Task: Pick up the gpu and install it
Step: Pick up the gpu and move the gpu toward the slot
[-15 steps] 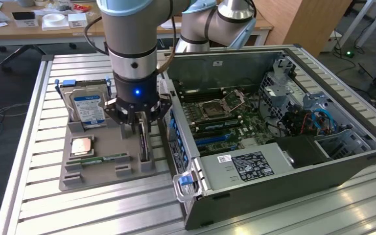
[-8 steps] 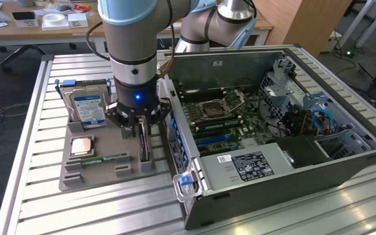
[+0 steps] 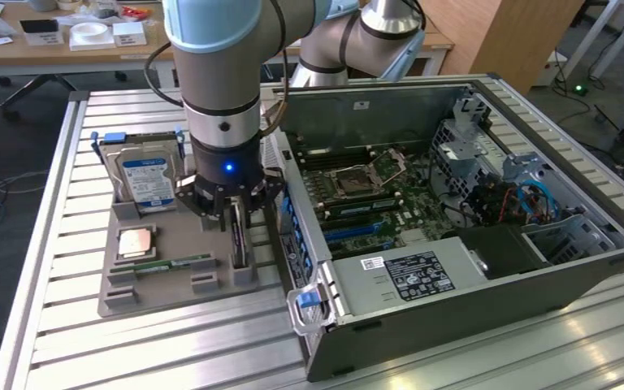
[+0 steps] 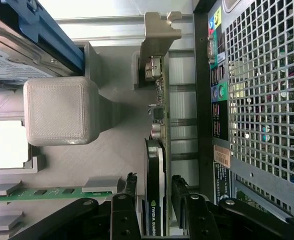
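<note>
Black and thin, the flat rectangular gpu card (image 4: pixel 154 160) stands on edge in a slot of the grey plastic parts tray (image 4: pixel 117 145), just beside the dark grey computer case (image 4: pixel 267 100). We see the black two-fingered gripper (image 4: pixel 153 178) straddling it, jaws spread, with a sliver of gap on either side of the card. Its silvery metal bracket (image 4: pixel 159 30) shows at the far end; the near end is cut off among the fingers. From the exterior view the gripper covers much of the card, so we cannot judge contact there.
</note>
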### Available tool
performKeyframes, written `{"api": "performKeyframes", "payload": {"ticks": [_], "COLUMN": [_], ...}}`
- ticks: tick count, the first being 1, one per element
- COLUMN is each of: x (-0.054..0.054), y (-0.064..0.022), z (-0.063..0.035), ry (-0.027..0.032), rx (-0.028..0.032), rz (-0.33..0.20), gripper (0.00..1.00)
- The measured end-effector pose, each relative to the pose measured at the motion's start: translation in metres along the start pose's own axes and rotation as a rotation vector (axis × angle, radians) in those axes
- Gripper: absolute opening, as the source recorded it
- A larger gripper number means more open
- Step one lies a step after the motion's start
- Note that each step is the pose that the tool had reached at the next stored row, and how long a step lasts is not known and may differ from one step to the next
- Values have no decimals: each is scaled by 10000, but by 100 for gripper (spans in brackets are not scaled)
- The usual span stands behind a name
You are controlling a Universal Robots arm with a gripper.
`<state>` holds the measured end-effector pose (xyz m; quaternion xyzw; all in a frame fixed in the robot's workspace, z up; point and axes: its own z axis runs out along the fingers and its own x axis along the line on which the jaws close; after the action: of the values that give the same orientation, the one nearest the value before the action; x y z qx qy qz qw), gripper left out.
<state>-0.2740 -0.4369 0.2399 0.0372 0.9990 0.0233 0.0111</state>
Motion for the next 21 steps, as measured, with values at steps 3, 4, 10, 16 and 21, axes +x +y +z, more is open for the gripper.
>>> {"api": "performKeyframes", "payload": {"ticks": [3, 4, 10, 16, 21], "x": [2, 2, 7, 9, 10], "y": [14, 23, 83, 91, 109], "z": [8, 11, 27, 91, 97], "ry": [-1, 0, 1, 1, 1], "rx": [-2, -2, -11, -13, -14], "rz": [2, 1, 1, 1, 1], "gripper": [42, 42, 42, 42, 42]}}
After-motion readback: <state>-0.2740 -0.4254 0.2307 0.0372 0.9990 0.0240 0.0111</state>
